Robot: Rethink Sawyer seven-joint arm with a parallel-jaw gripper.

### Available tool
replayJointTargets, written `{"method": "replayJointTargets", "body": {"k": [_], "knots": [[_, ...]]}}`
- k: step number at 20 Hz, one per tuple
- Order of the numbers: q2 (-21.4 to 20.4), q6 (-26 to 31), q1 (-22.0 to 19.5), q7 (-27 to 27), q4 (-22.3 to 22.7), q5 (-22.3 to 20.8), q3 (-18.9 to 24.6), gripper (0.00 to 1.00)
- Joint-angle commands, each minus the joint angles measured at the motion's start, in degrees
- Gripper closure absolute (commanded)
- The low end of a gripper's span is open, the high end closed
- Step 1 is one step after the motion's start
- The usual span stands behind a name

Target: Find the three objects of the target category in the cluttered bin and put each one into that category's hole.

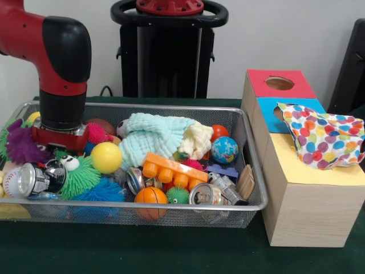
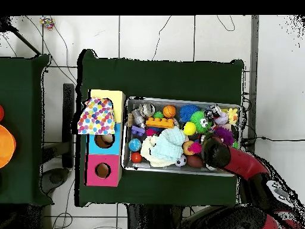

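Note:
The wire-mesh bin (image 1: 171, 206) holds a heap of toys and cloths; it also shows in the overhead view (image 2: 179, 100). A pale mint cloth (image 1: 145, 140) (image 2: 170, 142) and a cream cloth (image 1: 197, 140) (image 2: 152, 149) lie in its middle. The polka-dot cloth (image 1: 322, 140) (image 2: 96, 117) lies bunched on the yellow-panelled box (image 1: 308, 171) (image 2: 110, 95), hiding its hole. My gripper (image 1: 60, 137) (image 2: 211, 152) is down in the bin's left end in the front view, well apart from the cloths, with its lower end hidden among the toys.
The blue-panelled box (image 1: 265, 108) and the red-panelled box (image 1: 259, 77) stand behind the yellow one. In the bin are a yellow ball (image 1: 106, 157), an orange brick (image 1: 171, 169), a globe ball (image 1: 224, 149), cans (image 1: 34, 178), and purple (image 1: 23, 142) and green (image 1: 85, 177) spiky toys.

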State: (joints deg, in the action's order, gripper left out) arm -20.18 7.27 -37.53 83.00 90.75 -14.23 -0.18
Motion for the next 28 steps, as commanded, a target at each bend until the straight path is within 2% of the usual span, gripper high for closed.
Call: {"method": "replayJointTargets", "body": {"k": [1, 4, 6, 10, 17, 20, 22, 24, 28], "knots": [[17.9, -8.5, -5.7, 6.4, -9.0, -3.4, 0.0, 1.0], [16.5, -9.3, -6.2, 6.2, -8.2, -4.0, 0.8, 1.0], [15.4, -7.6, -6.5, 5.0, -7.8, -4.7, 1.6, 1.0], [13.3, -7.0, -6.2, 6.0, -6.1, -4.6, 2.1, 1.0], [2.5, -0.7, -3.9, 6.2, -1.3, -2.7, 3.9, 1.0], [-4.4, 5.1, -1.3, 5.8, -0.2, -0.7, 4.0, 1.0], [-9.5, 14.0, -0.3, 4.4, 0.2, 2.0, 5.2, 1.0], [-13.6, 20.2, 1.6, 4.0, 0.2, 3.2, 4.3, 1.0], [-19.3, 29.9, 4.3, 5.7, 0.2, 5.3, 2.8, 1.0]]}}
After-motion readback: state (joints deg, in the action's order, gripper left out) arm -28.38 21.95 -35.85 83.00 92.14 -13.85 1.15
